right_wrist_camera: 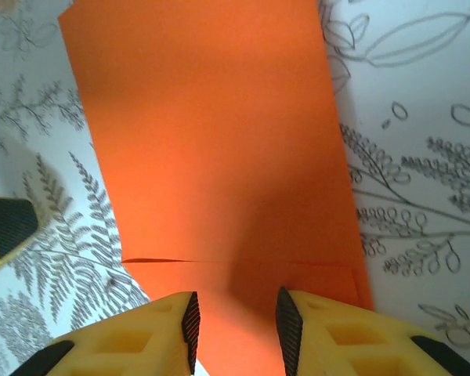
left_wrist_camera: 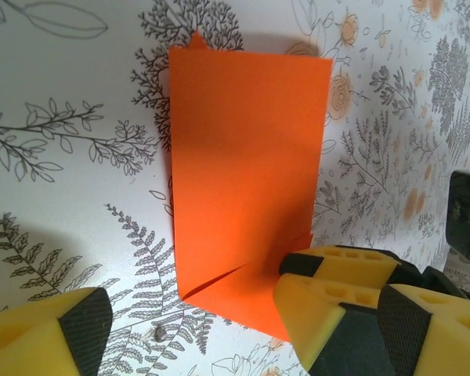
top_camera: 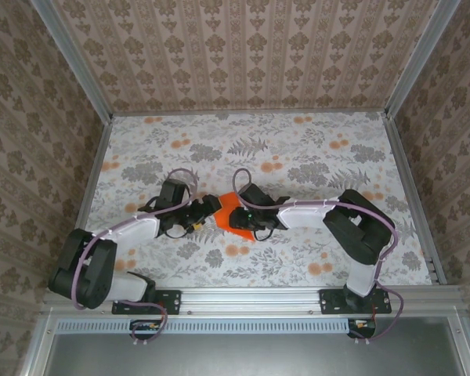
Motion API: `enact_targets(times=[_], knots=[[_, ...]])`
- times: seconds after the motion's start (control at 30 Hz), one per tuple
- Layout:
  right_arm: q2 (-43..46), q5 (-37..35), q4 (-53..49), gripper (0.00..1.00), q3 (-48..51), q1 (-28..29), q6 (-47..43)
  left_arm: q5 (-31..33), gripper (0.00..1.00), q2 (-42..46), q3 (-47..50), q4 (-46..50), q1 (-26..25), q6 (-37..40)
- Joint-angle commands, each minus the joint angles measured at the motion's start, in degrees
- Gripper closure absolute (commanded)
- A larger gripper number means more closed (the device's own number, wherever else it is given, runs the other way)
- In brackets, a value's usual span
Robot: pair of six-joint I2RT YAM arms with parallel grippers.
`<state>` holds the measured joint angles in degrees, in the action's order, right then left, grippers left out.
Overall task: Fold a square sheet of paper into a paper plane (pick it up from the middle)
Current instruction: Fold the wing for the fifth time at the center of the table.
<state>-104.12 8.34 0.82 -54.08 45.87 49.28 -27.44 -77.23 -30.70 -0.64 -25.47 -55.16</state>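
The left gripper (left_wrist_camera: 192, 317) stands wide. One of its yellow fingers (left_wrist_camera: 47, 333) is over the bare table, apart from the sheet (left_wrist_camera: 247, 180). The other one is to the right of the sheet. This gripper holds nothing.

The right gripper (right_wrist_camera: 236, 329) is narrow, but its two black pads (right_wrist_camera: 189, 329) do not meet. A small gap is between them, and the orange paper shows flat in this gap. The tips are over one short end of the sheet, just past a thin fold line (right_wrist_camera: 243, 261) that runs across it. We cannot tell if they press the paper down.

We count one sheet, two grippers and two arms: the left arm (top_camera: 133, 229) and the right arm (top_camera: 309, 211). The sheet is folded to a long rectangle. It lies in the middle of the table (top_camera: 321, 149), between the two grippers, which reach it from opposite sides. In the left wrist view a very small orange tip (left_wrist_camera: 197, 39) stands out at a far corner.

The table cover is white, printed with grey ferns and small orange flowers. Around it are walls (top_camera: 243, 47) with beige and brown patterned paper and metal posts (top_camera: 74, 59) in the corners. A metal rail (top_camera: 258, 296) runs at the near edge, where both arms are bolted.
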Motion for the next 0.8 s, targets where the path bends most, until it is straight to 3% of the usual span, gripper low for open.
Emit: enact_targets(times=[0.0,0.3,0.77], knots=[[-1.3,3.7,3.3,0.64,4.3,-1.9,2.8,-2.4,0.12,-1.4,0.1,-1.6,-0.3,-1.0],[-2.0,12.9,16.4,0.64,11.2,-6.5,7.6,-5.2,0.31,-4.7,-0.1,-3.8,-0.3,-2.6],[-2.7,15.7,19.4,0.65,13.6,-8.9,7.7,-7.1,0.61,-10.6,-3.9,-6.0,-0.3,-2.4]])
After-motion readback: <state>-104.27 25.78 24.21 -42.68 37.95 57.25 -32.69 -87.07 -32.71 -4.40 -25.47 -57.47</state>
